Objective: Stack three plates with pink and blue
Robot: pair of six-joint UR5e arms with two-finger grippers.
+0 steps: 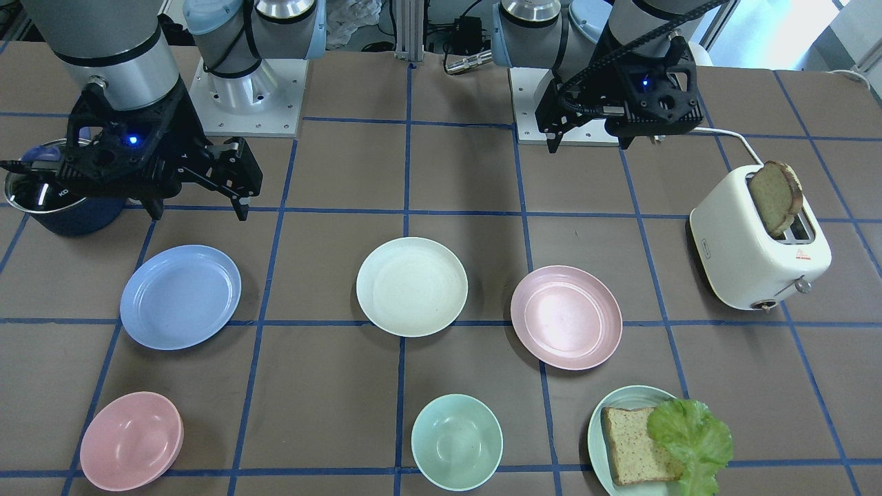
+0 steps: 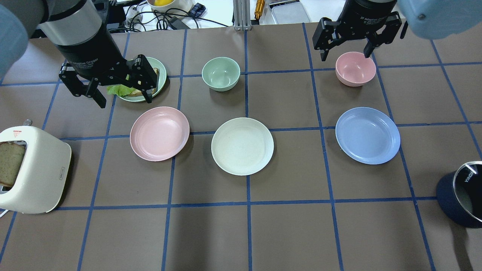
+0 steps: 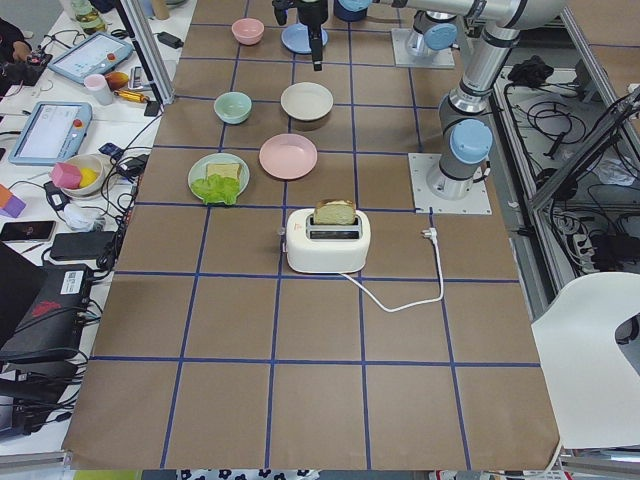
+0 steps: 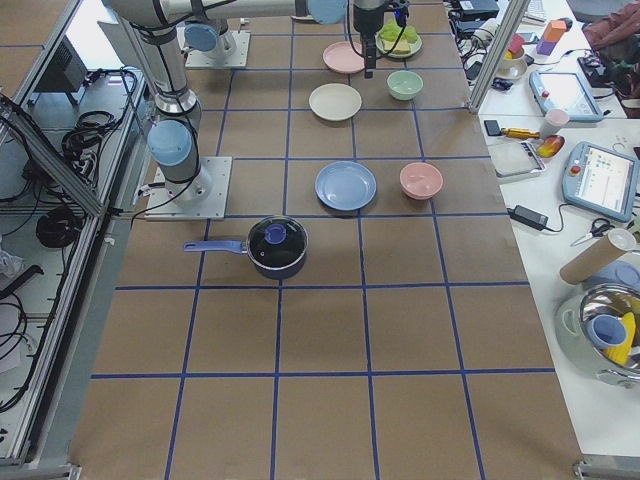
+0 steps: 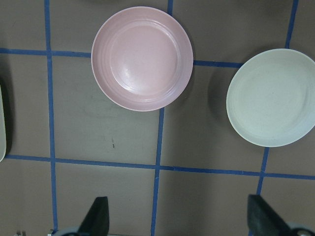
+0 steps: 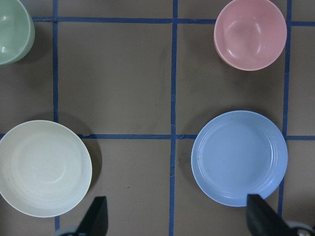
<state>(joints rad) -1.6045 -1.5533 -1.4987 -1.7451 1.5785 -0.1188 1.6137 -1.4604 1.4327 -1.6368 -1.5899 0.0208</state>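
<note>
Three plates lie apart in a row on the brown table. The pink plate (image 2: 159, 133) (image 1: 566, 317) is on my left, the cream-white plate (image 2: 242, 146) (image 1: 411, 286) in the middle, the light blue plate (image 2: 368, 135) (image 1: 180, 296) on my right. My left gripper (image 2: 125, 99) (image 1: 589, 146) is open and empty, raised above the table and apart from the pink plate (image 5: 142, 58). My right gripper (image 2: 346, 56) (image 1: 198, 212) is open and empty, raised above the table and apart from the blue plate (image 6: 239, 157).
A pink bowl (image 2: 355, 68) and a mint-green bowl (image 2: 220, 73) sit beyond the plates. A pale green plate (image 2: 162, 75) with bread and lettuce is beyond the pink plate. A white toaster (image 2: 34, 169) with bread stands at the left, a dark pot (image 2: 461, 199) at the right.
</note>
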